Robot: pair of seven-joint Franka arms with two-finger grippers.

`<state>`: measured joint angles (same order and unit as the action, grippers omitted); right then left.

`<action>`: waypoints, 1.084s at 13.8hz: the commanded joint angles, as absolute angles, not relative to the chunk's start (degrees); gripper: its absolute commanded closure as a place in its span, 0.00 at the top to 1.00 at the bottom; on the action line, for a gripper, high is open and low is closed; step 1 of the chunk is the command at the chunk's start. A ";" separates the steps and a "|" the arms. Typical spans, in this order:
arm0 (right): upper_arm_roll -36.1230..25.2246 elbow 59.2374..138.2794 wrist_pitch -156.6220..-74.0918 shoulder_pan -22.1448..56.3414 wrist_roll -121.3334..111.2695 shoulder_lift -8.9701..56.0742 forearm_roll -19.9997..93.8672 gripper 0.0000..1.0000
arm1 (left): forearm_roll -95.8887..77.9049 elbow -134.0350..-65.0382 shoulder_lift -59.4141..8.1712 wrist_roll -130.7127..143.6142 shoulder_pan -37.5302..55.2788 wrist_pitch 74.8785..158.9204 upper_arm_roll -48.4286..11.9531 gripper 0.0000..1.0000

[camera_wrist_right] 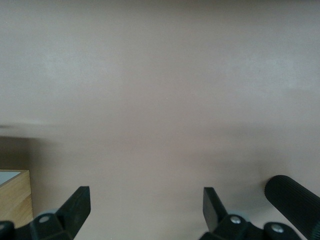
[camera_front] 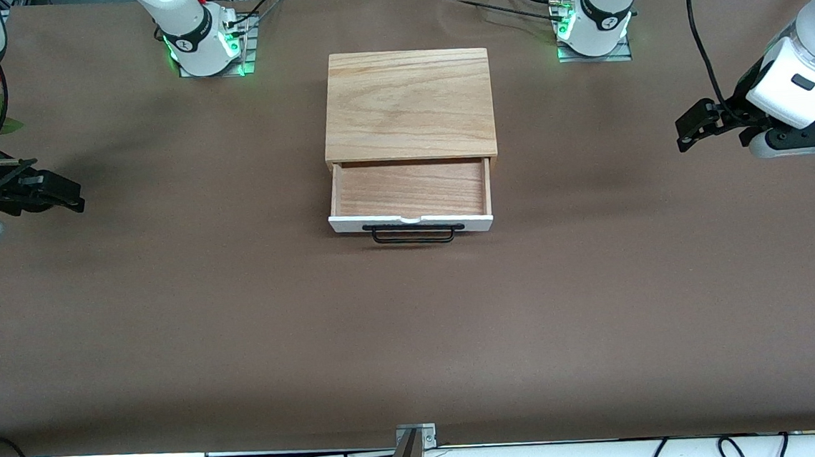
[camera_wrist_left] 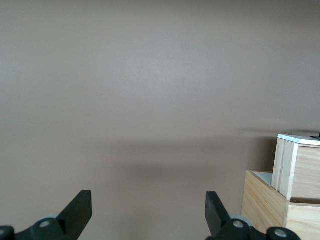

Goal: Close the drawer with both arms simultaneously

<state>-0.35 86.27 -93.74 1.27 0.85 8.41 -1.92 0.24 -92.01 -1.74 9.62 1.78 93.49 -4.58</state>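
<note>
Black-fingered left gripper [camera_front: 691, 130] and right gripper [camera_front: 64, 195] hang spread, empty, over opposite table ends. Drawer [camera_front: 410, 198] stands pulled out at centre. Recommend both contact white front [camera_front: 411, 222] evenly, pushing together, avoiding skew.

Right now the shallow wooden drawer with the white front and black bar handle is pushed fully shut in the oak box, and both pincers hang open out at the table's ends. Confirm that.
Not quite. The front view shows the shallow wooden drawer with the white front pulled out of the light oak box, its bare floor exposed. The rest holds: the left pincer and right pincer hang open at the table's ends.
</note>
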 commanded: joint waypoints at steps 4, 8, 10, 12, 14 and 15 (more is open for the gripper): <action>0.09 84.90 -92.90 1.05 1.32 8.88 -1.93 1.00 | -0.79 -90.62 -2.20 8.96 1.49 92.90 -4.83 1.00; 0.09 84.99 -92.29 1.14 1.41 8.88 -2.02 1.00 | -0.79 -90.62 -2.20 8.96 1.49 92.90 -4.83 1.00; 0.09 84.99 -92.37 1.32 1.41 8.88 -2.02 1.00 | -0.79 -90.62 -2.11 8.96 1.49 92.90 -4.83 1.00; 0.09 84.90 -92.63 1.32 1.41 8.88 -2.02 1.00 | -0.88 -90.62 -2.20 8.96 1.49 92.90 -4.83 1.00; 0.09 84.90 -92.81 1.32 1.32 8.88 -1.85 1.00 | -0.79 -90.53 -2.20 8.96 1.49 92.90 -4.83 1.00; 0.09 84.90 -92.81 1.32 1.32 8.88 -1.76 1.00 | -0.88 -90.61 -2.20 8.96 1.49 92.90 -4.83 1.00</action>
